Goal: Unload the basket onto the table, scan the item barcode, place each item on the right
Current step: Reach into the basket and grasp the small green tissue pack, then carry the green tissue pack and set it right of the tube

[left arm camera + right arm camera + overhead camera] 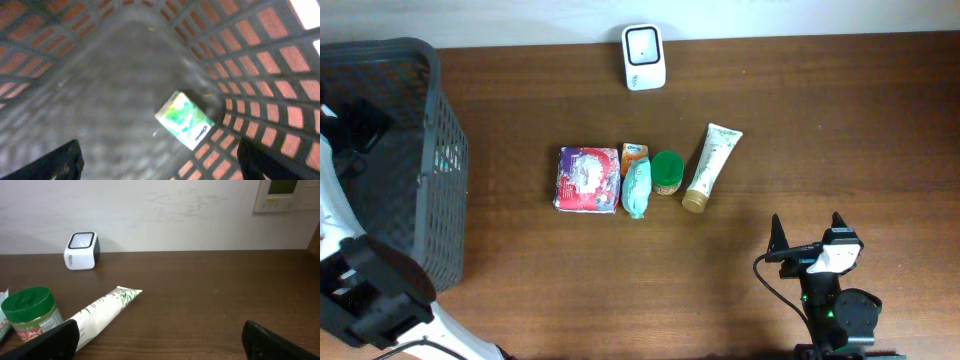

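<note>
Five items lie in a row on the table (820,110), well short of the scanner (643,57) at the far edge: a red and purple packet (587,179), an orange sachet (634,151), a teal pouch (637,188), a green-lidded jar (667,172) and a tube (711,167). A sixth, a green box (185,120), lies on the floor of the basket (430,150), close against its mesh wall.

Your nearest candidate is the tube, which lies closest to the right gripper (807,225). Expect it to be light, soft along the body and a little slick, so it will likely squash and slide under a hard pinch. Take it across the body toward the gold cap, where it should be firmest, and you probably keep the printed side free to face the scanner. By contrast, the jar looks rigid and round, so it is best taken across its sides. The pouch and packets look limp.

Your right gripper hovers well above bare table, near the tube, with its jaws spread wide and nothing between them, pointing toward the far wall. Your left gripper (160,162) hangs inside the basket, looking down at the box, jaws likewise wide apart and holding nothing.
</note>
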